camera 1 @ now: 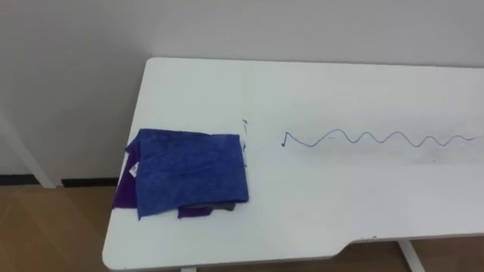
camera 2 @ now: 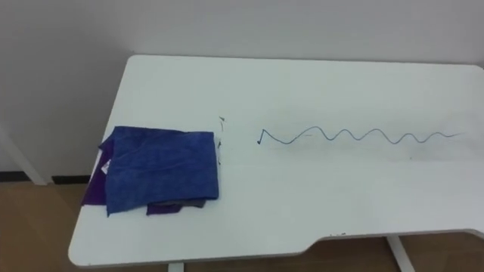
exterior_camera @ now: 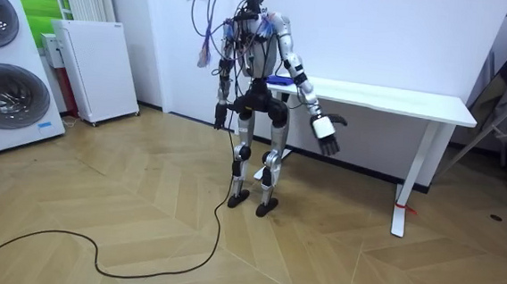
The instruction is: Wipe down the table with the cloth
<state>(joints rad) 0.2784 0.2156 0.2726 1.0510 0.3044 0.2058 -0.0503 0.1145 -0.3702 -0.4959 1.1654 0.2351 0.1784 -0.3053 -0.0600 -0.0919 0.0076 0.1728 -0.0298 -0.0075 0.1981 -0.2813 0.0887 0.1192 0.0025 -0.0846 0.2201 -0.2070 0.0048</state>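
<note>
Wiping not begun: the cloth (camera 1: 190, 170) lies folded at the left end of the surface (camera 1: 318, 219), the squiggle (camera 1: 378, 139) is unwiped, the right hand (exterior_camera: 327, 136) hangs open and empty, and the left hand (exterior_camera: 220, 116) is empty too, though whether it is open cannot be judged.

Two stacked washing machines (exterior_camera: 6, 98) stand beside a white cabinet (exterior_camera: 93, 68).

Folded blue cloth (camera 1: 190, 171) (atop a purple cloth (camera 1: 125, 194)) lies at the white table's (camera 1: 318, 211) left end.
</note>
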